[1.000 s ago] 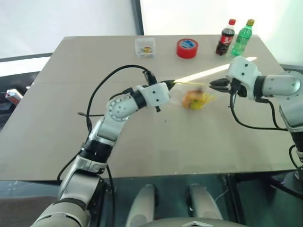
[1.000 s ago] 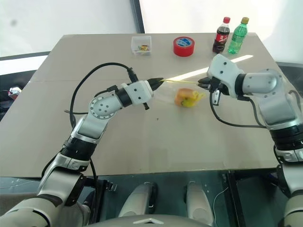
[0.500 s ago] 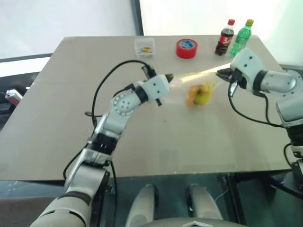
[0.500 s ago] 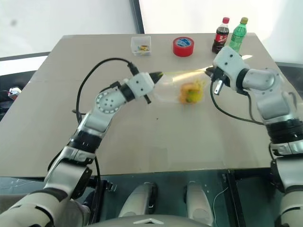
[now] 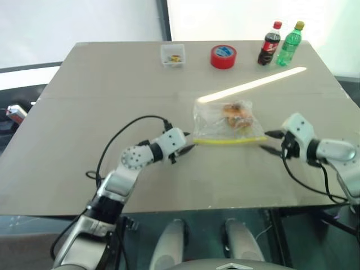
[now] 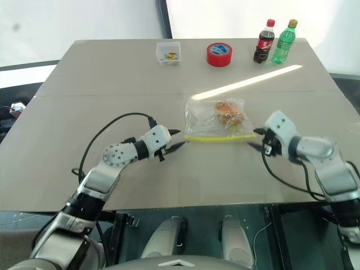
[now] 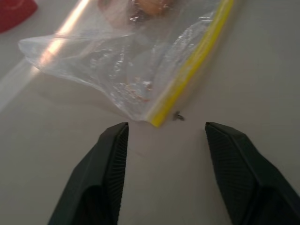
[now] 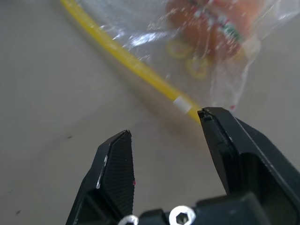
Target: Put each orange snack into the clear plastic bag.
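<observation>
The clear plastic bag lies flat mid-counter with the orange snacks inside. Left claw and right claw flank its yellow strip, both parted, holding nothing (job looks done). Draw back level, clear of the film.

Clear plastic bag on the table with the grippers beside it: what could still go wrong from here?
1. The clear plastic bag lies flat with the orange snacks inside; whether its yellow strip is sealed cannot be told, so they might slip out if it is lifted.
2. The right gripper stands open right at the strip's end; the left gripper is also close. A careless pull-back could drag the bag.
</observation>
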Available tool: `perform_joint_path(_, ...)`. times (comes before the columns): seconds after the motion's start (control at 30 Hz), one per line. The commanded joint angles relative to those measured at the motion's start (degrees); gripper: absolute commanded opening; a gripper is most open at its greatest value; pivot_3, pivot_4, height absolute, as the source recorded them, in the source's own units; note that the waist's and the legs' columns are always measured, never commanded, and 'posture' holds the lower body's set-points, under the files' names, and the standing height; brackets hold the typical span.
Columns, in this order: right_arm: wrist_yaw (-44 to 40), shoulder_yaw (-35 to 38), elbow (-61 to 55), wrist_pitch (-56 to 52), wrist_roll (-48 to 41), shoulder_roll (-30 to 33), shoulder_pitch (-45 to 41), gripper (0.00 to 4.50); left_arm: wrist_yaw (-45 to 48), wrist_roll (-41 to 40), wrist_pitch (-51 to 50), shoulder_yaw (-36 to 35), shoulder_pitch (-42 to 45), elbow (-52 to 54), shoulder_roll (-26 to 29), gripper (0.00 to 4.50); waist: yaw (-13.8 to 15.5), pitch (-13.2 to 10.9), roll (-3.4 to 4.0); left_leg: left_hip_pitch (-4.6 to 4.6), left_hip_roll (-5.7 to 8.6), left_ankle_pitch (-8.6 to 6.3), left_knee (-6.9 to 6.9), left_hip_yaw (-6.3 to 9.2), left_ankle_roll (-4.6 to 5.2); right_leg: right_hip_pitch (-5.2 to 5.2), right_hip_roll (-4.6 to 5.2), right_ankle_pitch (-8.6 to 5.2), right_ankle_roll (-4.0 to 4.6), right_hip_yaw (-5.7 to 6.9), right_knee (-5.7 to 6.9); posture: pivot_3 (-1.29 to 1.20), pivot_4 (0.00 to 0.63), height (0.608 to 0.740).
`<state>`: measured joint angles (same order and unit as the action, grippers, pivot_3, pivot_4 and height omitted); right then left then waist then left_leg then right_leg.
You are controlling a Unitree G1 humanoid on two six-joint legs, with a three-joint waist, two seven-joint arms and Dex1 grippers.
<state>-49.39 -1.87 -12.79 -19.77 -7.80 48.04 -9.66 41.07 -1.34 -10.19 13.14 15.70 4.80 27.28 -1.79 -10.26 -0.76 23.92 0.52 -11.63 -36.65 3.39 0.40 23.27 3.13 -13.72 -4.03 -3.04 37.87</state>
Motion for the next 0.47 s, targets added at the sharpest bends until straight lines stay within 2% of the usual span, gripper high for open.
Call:
perform_joint_path(0.03, -0.32, 9.41, -2.40, -0.84, -5.58, 0.14, 3.76, 2.46, -2.07, -4.80, -5.95, -4.60, -3.58, 9.76, -1.00, 2.76, 0.04, 0.00, 0.00, -0.22, -0.06, 0.00, -0.03, 0.01, 0.00, -0.21, 0.00, -0.01, 0.01, 0.00, -0.02, 0.00, 0.150, 0.740)
perform_joint_path(0.23, -7.22, 23.64, 0.55, -1.95, -17.82, 0.09, 11.67, 2.46, -1.60, -17.97, -18.67, -16.23, -14.13, 22.40, 0.97, 2.76, -0.23, 0.01, 0.00, -0.46, -0.29, -0.01, -0.18, -0.04, 0.00, -0.48, -0.10, -0.10, 0.13, 0.02, -0.01, 0.00, 0.150, 0.740)
perform_joint_path(0.4, -14.13, 30.26, 4.78, -1.07, -21.64, 3.39, 15.26, 2.46, 0.18, -26.53, -22.66, -25.61, -19.16, 26.67, 4.32, 2.76, -0.05, 0.01, 0.00, -0.44, -0.30, -0.01, -0.18, -0.06, 0.00, -0.50, -0.09, -0.14, 0.20, 0.02, -0.05, 0.00, 0.150, 0.740)
perform_joint_path(0.47, -15.69, 31.41, 6.29, -0.88, -22.60, 4.23, 15.22, 2.46, -1.29, -26.88, -23.25, -27.24, -19.43, 27.20, 5.03, 2.76, -0.01, 0.02, 0.01, -0.46, -0.29, -0.01, -0.19, -0.10, 0.00, -0.52, -0.08, -0.14, 0.20, 0.01, -0.10, 0.00, 0.150, 0.740)
